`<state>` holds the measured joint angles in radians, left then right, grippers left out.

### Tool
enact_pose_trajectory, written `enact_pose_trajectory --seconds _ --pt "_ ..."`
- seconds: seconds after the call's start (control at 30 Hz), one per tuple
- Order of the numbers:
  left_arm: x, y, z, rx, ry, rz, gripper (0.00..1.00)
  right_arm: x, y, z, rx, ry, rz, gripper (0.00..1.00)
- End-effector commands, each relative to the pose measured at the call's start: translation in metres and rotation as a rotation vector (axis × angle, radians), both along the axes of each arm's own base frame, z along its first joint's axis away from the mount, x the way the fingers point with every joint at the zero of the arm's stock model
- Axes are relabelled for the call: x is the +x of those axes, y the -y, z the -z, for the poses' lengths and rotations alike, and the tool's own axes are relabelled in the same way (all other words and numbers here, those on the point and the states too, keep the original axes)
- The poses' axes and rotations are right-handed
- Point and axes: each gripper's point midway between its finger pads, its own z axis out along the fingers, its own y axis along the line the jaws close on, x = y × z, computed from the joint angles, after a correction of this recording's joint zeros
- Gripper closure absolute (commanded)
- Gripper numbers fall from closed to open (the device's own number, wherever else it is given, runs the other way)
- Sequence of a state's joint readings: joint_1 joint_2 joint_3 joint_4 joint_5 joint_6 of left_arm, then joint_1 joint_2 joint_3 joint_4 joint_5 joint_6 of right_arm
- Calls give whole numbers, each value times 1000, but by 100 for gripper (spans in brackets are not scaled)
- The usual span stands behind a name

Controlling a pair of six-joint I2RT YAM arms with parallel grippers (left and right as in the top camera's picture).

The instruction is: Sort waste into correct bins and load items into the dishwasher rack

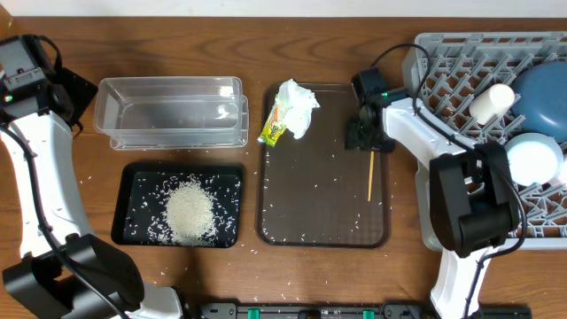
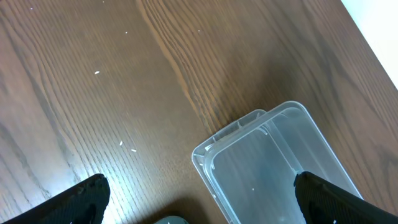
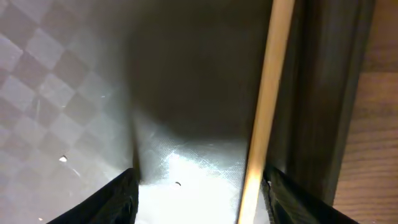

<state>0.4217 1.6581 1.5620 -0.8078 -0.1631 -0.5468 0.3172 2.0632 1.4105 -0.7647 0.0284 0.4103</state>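
Overhead: most rice [image 1: 189, 211] lies in the black tray [image 1: 182, 166] at lower left, with stray grains around it. The clear tub [image 1: 168, 115] above is empty. Tissue [image 1: 299, 106] and wrapper [image 1: 274, 128] lie unsorted on the brown serving tray [image 1: 319, 204] at centre. Plate [image 1: 542, 93], bowl [image 1: 534, 158] and white cup [image 1: 492, 102] sit in the rack [image 1: 443, 53] at right; no pink cup shows. The right gripper [image 1: 366, 140] hovers over a wooden stick [image 1: 370, 175].

Left wrist: the left gripper [image 2: 199, 186] gapes wide, holding nothing, over the tub's corner.

Right wrist: the jaws straddle the stick, not yet clamped.

text: none legible | wrapper [image 1: 275, 131]: yellow-green print, too small to read | numbers, brands: none legible
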Motion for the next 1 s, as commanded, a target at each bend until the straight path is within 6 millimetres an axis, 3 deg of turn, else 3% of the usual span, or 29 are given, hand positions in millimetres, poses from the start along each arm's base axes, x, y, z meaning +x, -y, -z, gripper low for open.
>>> enact_pose_trajectory --seconds 0.0,0.2,0.33,0.43,0.7,0.77,0.9,0.97 --pt "-2 0 -5 6 9 -7 2 -8 0 3 1 -17 19 41" --pt "-2 0 -5 6 9 -8 2 -4 -8 -1 52 -16 14 68" --pt "-2 0 -5 6 9 -8 2 11 -12 -19 103 7 22 77" --pt "-2 0 -5 6 9 -8 2 25 -6 -38 112 31 38 99" --pt "-2 0 -5 6 10 -8 2 47 14 -85 147 63 41 96" --pt "-2 0 -5 6 9 -8 2 48 9 -88 194 62 33 78" --pt "-2 0 -5 6 9 -8 2 46 -12 -84 253 59 -5 61" --pt "-2 0 -5 6 9 -8 2 45 -21 -81 244 69 -27 59"
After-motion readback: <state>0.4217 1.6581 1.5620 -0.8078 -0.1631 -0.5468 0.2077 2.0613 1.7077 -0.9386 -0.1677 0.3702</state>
